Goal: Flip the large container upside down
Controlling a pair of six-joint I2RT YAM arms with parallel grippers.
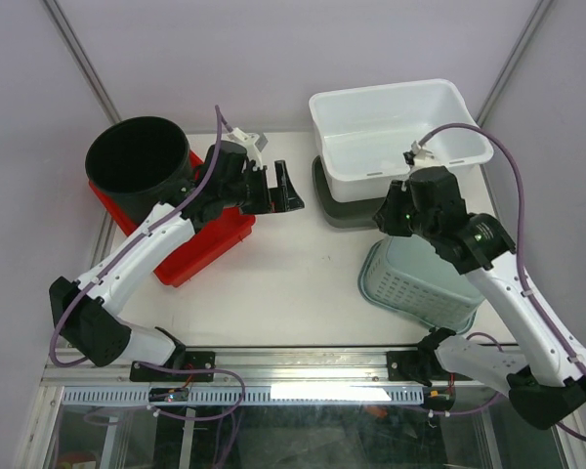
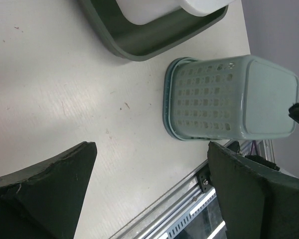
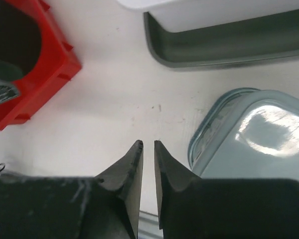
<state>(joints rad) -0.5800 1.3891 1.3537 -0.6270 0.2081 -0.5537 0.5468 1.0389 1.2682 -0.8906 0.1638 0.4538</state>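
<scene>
Top external: open table (image 1: 303, 283) between wide-spread left pincer (image 1: 273, 191) and nearly closed right pincer (image 1: 384, 217) beside overturned basket (image 1: 410, 283).

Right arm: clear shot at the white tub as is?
Probably yes. The right hand hangs just short of the white tub, nothing between them; its jaws look shut, so open first.

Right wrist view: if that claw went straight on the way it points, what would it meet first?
Likely the bare table, beside the upturned light-blue basket and short of the dark green tray, though depth is unclear.
</scene>
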